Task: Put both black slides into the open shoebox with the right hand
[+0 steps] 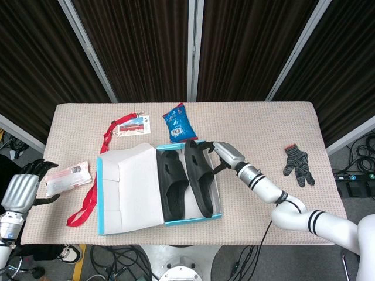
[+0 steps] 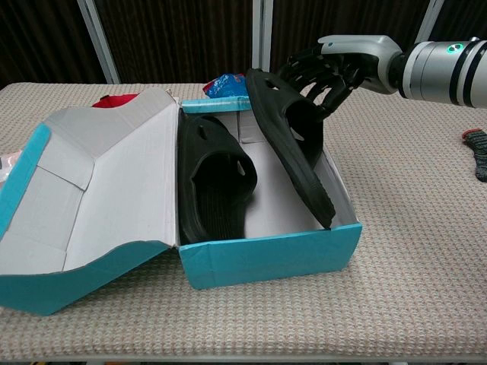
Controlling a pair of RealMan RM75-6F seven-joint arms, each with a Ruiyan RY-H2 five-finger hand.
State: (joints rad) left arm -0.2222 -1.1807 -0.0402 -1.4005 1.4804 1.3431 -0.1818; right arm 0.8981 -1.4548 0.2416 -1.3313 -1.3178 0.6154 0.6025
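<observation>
Inside the cardboard shoebox (image 2: 274, 255), right robot hand (image 2: 329, 70) grips a tilted moulded slide (image 2: 289, 137), apparently rubbery.

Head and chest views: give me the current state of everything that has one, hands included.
shoebox: open, lid folded out to its left.
first slide: lying inside the box.
second slide: tilted, lower end inside the box, upper end held.
right hand: gripping the second slide's upper end.
left hand: holding nothing, fingers apart, off the table's left edge.
blue snack bag: lying beyond the box.
glove: lying flat, far right.
</observation>
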